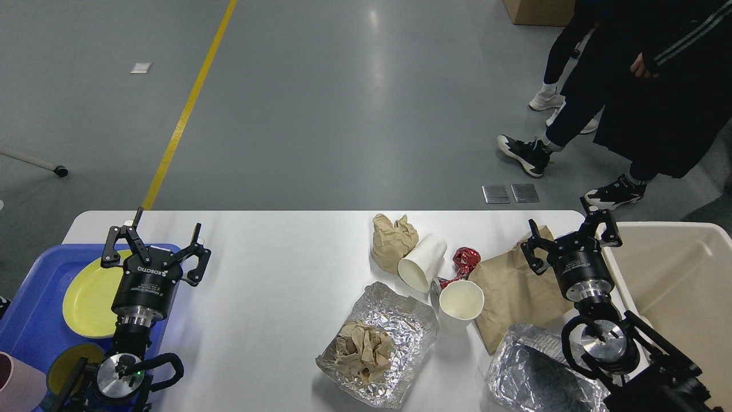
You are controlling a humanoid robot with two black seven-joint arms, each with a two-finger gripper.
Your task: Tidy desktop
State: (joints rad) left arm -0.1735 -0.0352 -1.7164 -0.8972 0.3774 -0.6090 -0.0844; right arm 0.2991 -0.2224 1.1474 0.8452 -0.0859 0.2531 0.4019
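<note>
The white desktop (274,257) holds litter on its right half: a crumpled brown paper ball (392,238), a white paper cup lying on its side (423,261), an upright white paper cup (461,304), a red foil wrapper (464,260), a flat brown paper bag (514,294), a foil sheet (409,326) with crumpled brown paper (362,347) on it, and a foil tray (543,372). My left gripper (155,243) is open and empty over the blue tray's right edge. My right gripper (569,232) is open and empty above the paper bag's far right corner.
A blue tray (28,320) at the left holds a yellow plate (88,294), a second yellow dish (68,360) and a pink cup (17,380). A beige bin (680,286) stands at the right. People (640,86) stand beyond the table's far right.
</note>
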